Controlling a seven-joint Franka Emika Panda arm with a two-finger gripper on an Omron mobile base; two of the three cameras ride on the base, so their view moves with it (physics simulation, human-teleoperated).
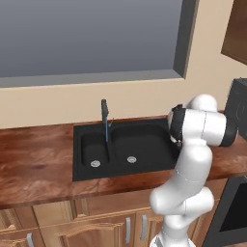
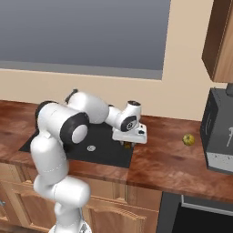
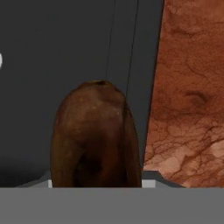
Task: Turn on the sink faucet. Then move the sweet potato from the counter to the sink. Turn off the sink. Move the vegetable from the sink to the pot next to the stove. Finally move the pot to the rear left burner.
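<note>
The brown sweet potato (image 3: 94, 135) sits between my gripper's fingers, whose tips show on either side of it in the hand view. From the right base view, my gripper (image 2: 128, 145) points down over the right end of the black sink (image 2: 104, 150), shut on the sweet potato (image 2: 128, 145), which hangs just above the basin beside the wooden counter (image 3: 192, 87). The dark faucet (image 1: 104, 115) stands behind the divider of the two-basin sink (image 1: 144, 144), and a thin blue stream of water (image 1: 107, 134) falls from it. The pot is out of view.
A small yellow-green fruit (image 2: 188, 139) lies on the counter right of the sink. A dark appliance (image 2: 219, 132) stands further right under a wooden wall cabinet (image 2: 220, 41). A dark oven front (image 1: 231, 212) is at the lower right.
</note>
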